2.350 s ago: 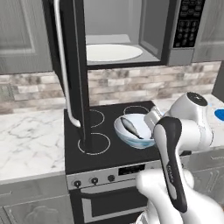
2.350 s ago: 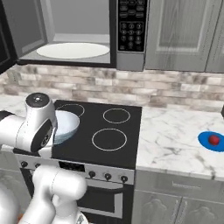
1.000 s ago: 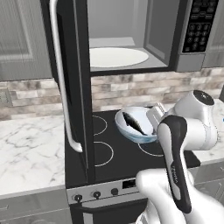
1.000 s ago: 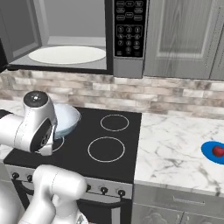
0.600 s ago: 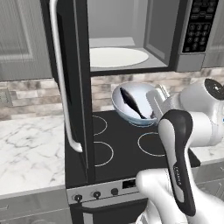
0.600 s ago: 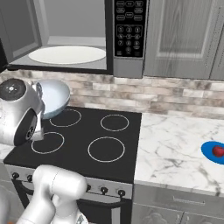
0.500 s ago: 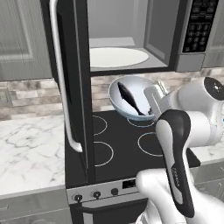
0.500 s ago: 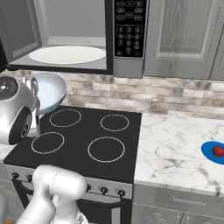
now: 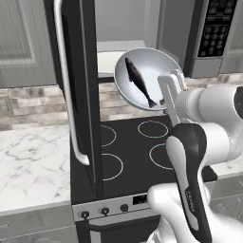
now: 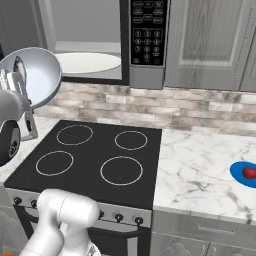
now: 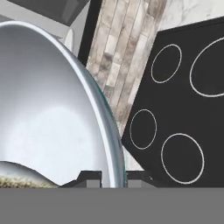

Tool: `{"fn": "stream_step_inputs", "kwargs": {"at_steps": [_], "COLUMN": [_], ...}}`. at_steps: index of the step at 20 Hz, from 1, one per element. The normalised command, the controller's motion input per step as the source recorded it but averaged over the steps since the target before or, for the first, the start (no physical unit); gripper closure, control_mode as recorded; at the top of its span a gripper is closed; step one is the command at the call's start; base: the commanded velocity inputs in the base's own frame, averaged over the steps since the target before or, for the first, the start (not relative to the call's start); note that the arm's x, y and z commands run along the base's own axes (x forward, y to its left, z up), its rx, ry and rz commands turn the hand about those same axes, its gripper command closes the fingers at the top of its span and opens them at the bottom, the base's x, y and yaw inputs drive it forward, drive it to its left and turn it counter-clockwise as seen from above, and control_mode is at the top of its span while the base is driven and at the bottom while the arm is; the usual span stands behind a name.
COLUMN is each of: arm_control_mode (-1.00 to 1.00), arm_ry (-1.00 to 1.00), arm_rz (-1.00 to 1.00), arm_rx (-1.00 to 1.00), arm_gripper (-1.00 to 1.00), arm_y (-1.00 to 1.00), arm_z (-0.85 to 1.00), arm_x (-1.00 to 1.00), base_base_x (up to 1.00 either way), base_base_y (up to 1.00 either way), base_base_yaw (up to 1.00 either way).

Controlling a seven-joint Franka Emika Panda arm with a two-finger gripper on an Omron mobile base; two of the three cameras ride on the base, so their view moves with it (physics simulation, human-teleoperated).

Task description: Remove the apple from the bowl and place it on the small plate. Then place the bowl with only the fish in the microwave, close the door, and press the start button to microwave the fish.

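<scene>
the bowl (image 9: 146, 78) hangs in the air over the back of the stove (image 10: 90, 160), level with the mouth of the microwave (image 9: 142, 35), tipped steeply so its inside faces my left base camera. the claw (image 9: 170, 90) is pinching the bowl's rim, one finger each side of the wall in the hand view. the fish (image 9: 138, 81) lies against the inner wall, its long axis running from upper left to lower right in the left base view; i can't tell head from tail for sure.

the apple (image 10: 249, 172) already sits on the small plate (image 10: 241, 174) on the counter (image 10: 200, 165) to the right, so that part is done. the door (image 9: 80, 90) stands wide open, the turntable (image 10: 87, 62) bare. left, as i judge it: level the bowl, set it inside, shut the door, press start on the keypad (image 10: 148, 32). the tilt worries me; the fish could slide out.
</scene>
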Motion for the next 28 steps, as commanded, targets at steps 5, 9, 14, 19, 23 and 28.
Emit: {"fn": "stream_step_inputs", "kwargs": {"at_steps": [5,9,14,19,23,28], "arm_control_mode": [-1.00,-1.00,-1.00,-1.00,-1.00,-1.00], "arm_ry": [0.00,0.09,0.06,0.01,0.00,0.00], "arm_rz": [0.00,0.00,0.00,0.00,0.00,0.00], "arm_rx": [0.00,0.00,0.00,0.00,0.00,0.00], "arm_gripper": [1.00,1.00,1.00,1.00,1.00,1.00], "arm_y": [-0.02,-0.01,0.00,0.00,0.00,0.00], "arm_z": [0.58,0.38,0.15,0.05,0.00,0.00], "arm_x": [0.62,0.69,0.64,0.54,0.48,0.45], "base_base_x": [0.00,0.00,0.00,0.00,0.00,0.00], "base_base_y": [0.00,0.00,0.00,0.00,0.00,0.00], "base_base_yaw": [0.00,0.00,0.00,0.00,0.00,0.00]}}
